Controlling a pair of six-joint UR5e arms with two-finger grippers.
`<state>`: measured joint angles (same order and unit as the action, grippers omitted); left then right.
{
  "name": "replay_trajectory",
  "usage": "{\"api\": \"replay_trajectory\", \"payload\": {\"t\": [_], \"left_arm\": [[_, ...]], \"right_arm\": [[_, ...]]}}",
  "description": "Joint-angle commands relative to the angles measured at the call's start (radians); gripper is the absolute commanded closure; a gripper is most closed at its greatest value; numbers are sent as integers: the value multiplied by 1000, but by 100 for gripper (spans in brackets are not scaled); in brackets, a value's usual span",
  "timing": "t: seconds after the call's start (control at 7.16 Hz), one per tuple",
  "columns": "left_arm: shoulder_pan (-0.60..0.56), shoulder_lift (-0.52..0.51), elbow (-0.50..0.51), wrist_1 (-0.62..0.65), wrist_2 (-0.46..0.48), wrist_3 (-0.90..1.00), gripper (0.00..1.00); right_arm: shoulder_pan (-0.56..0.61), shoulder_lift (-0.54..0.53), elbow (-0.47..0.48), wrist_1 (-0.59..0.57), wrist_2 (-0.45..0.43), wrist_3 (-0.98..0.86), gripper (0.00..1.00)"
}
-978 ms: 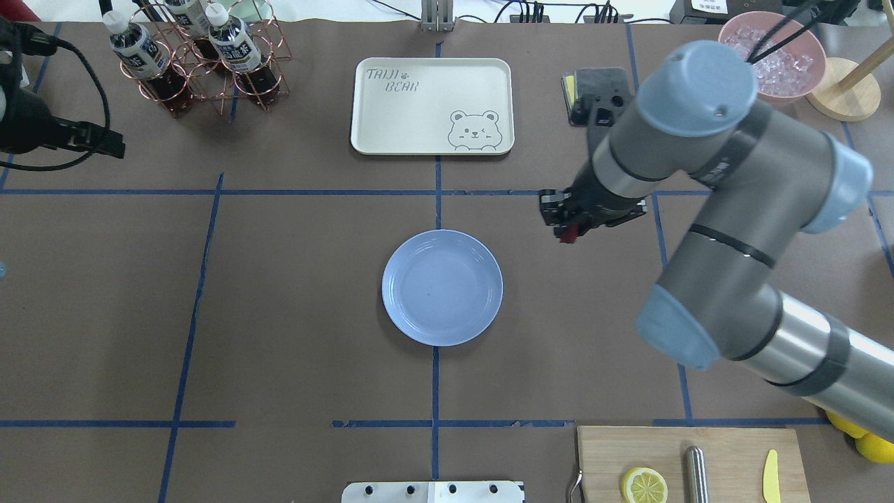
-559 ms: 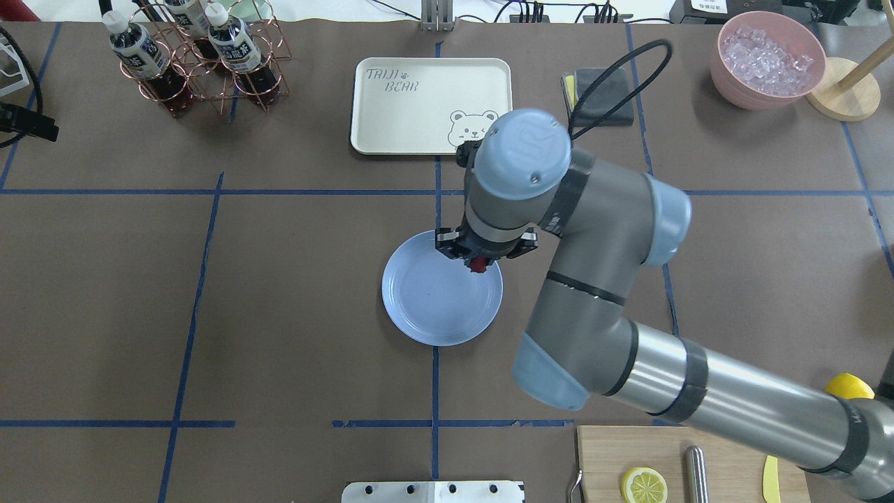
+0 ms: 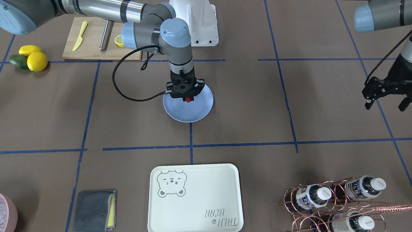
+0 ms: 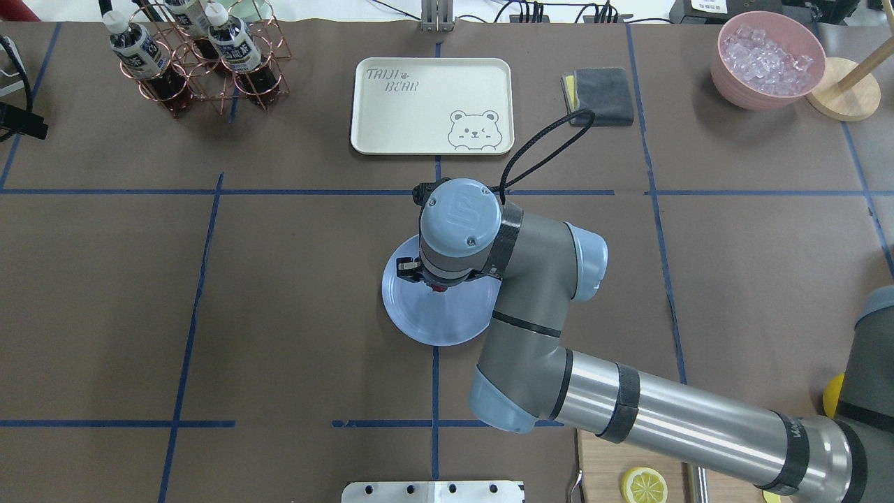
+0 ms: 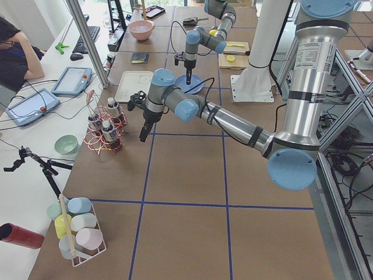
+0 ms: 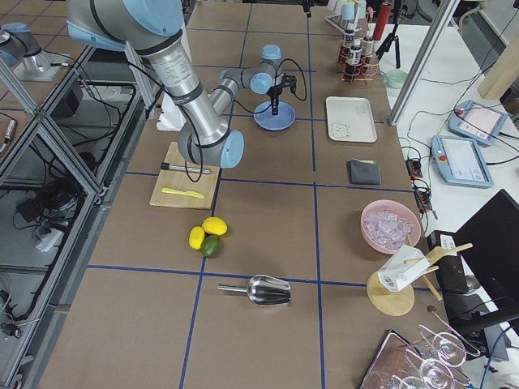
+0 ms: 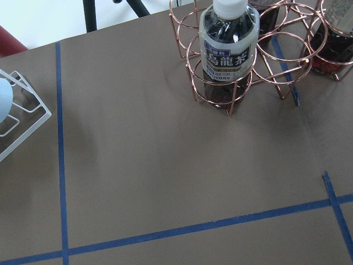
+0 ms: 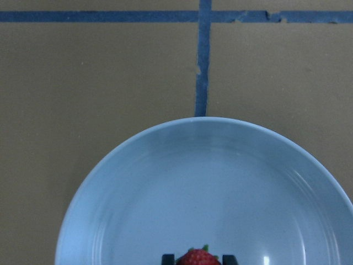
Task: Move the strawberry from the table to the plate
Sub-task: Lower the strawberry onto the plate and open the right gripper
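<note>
On the table (image 4: 279,314), the plate (image 4: 419,321) at its centre, far off at 3 o'clock from it in the front-facing view the left gripper (image 3: 385,105) spread apart, over the plate's middle the right gripper (image 3: 188,96) pinching the strawberry (image 8: 197,258)

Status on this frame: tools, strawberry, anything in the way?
Right tool shut on strawberry, over plate. Left tool open, far off by bottles. Plate bare under it.

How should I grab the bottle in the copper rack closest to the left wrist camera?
Take the bottle by its neck, just under the white cap, coming straight down from above. It stands upright and rings of the copper rack encircle its body, blocking the sides.
</note>
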<state>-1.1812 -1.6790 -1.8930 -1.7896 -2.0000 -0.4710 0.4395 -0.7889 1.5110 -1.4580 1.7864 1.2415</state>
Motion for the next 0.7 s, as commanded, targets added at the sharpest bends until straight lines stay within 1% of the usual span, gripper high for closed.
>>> {"api": "replay_trajectory", "payload": {"t": [0.0,0.14,0.28,0.42,0.56], "left_arm": [[0,-1,6,-1,1,0,0],[0,-1,11,-2,0,0,0],[-1,-2,12,-2,1,0,0],[-1,-2,12,-2,0,0,0],[-1,-2,12,-2,0,0,0]], "right_arm": [[-5,8,-21,2,-21,1,100],[-5,8,-20,1,-21,0,100],[-8,5,-21,1,-18,1,82],[-8,3,-29,2,-18,9,43],[-10,5,-34,2,-18,10,13]]}}
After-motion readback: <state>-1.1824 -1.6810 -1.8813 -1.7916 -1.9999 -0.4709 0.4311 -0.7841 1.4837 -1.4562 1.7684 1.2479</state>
